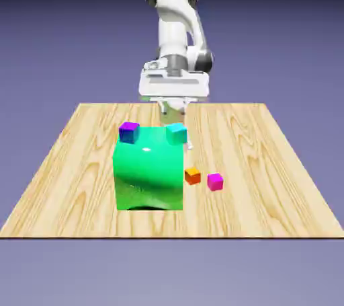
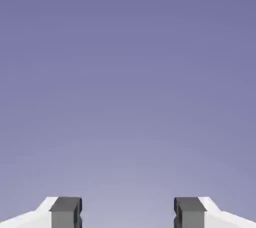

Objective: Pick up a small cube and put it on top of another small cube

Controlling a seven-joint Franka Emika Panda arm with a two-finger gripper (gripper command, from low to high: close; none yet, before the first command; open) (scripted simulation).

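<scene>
The small magenta-pink cube (image 1: 215, 181) lies on the wooden table (image 1: 282, 163), right of the big glossy green block (image 1: 149, 173). An orange cube (image 1: 193, 175) sits just left of it, close to the block's side. My gripper (image 1: 174, 111) hangs behind the green block, toward the far side of the table and well apart from the magenta cube. In the hand view my gripper (image 2: 128, 213) is open: the two grey fingertips (image 2: 66, 213) stand wide apart with only the plain backdrop between them. No cube shows in that view.
A purple-topped blue cube (image 1: 129, 132) and a cyan cube (image 1: 176, 133) show at the green block's upper corners. The tall block stands between my hand and the table's near edge.
</scene>
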